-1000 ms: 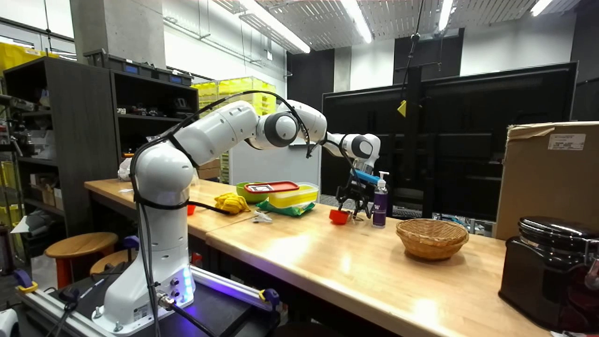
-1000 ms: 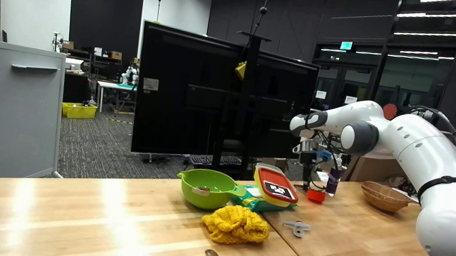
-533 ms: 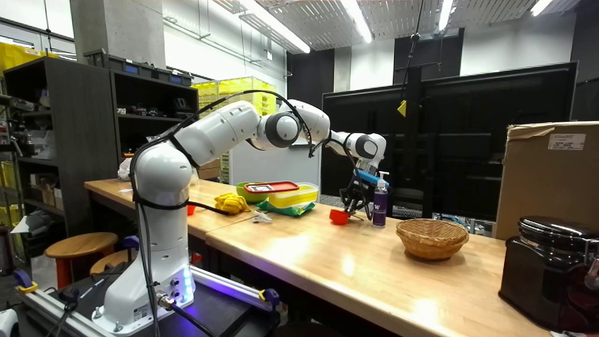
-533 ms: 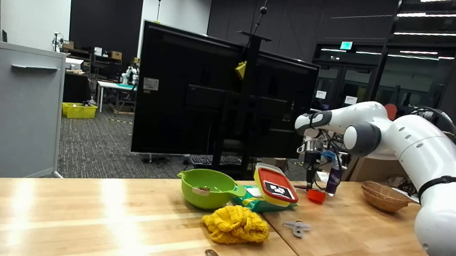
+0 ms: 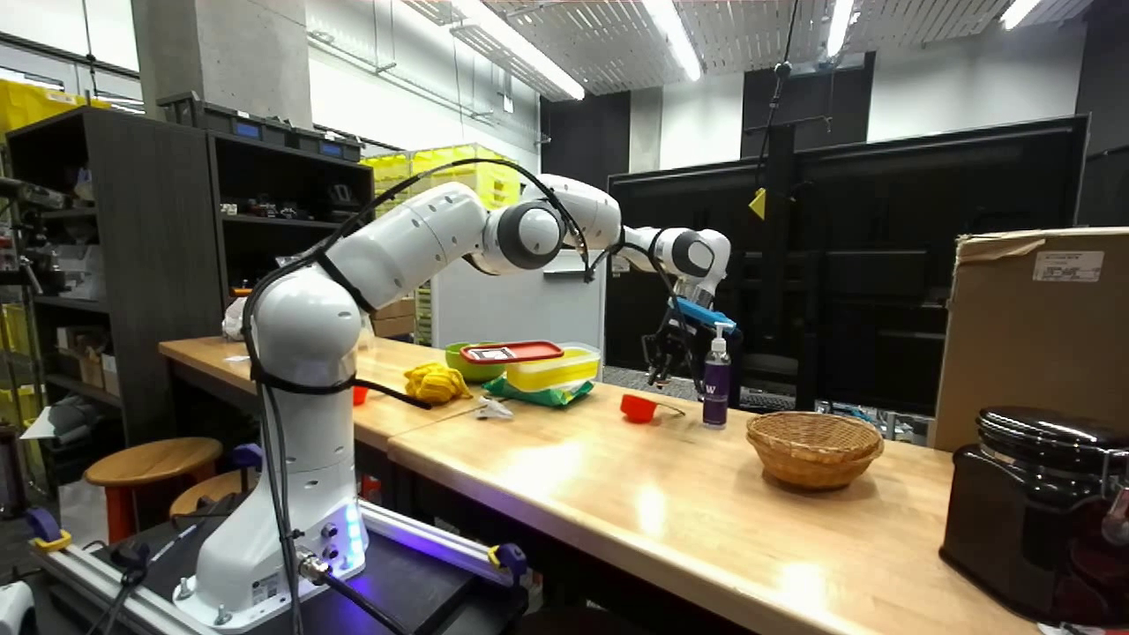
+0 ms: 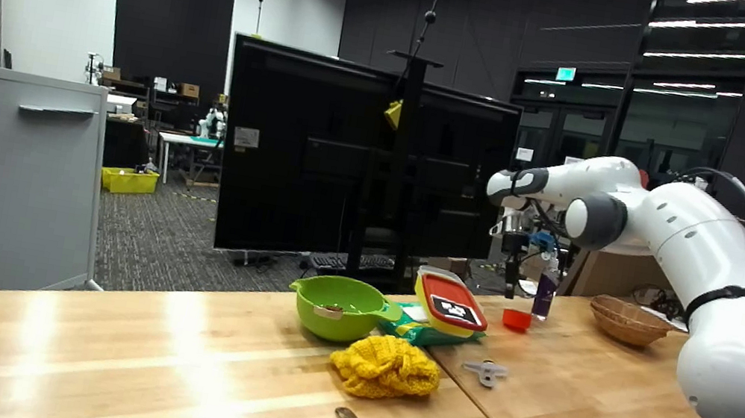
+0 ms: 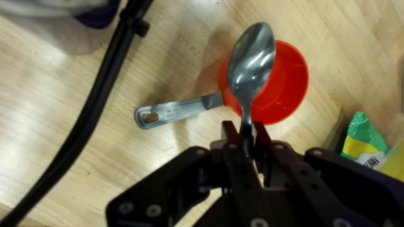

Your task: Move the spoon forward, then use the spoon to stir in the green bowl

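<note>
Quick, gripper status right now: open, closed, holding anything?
Gripper: closed, holding the spoon by its handle, with the scoop end sticking out ahead.

Robotics laboratory or workshop, identified by a robot arm beside the wooden table, dark shelves topped with bins, a concrete pillar and strip lights overhead.

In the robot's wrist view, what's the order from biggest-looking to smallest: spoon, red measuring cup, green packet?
1. Red measuring cup, counting its handle.
2. Spoon, held in the pincer; being closer to this viewpoint exaggerates its size.
3. Green packet, only partly showing, so its full size is unsure.
</note>
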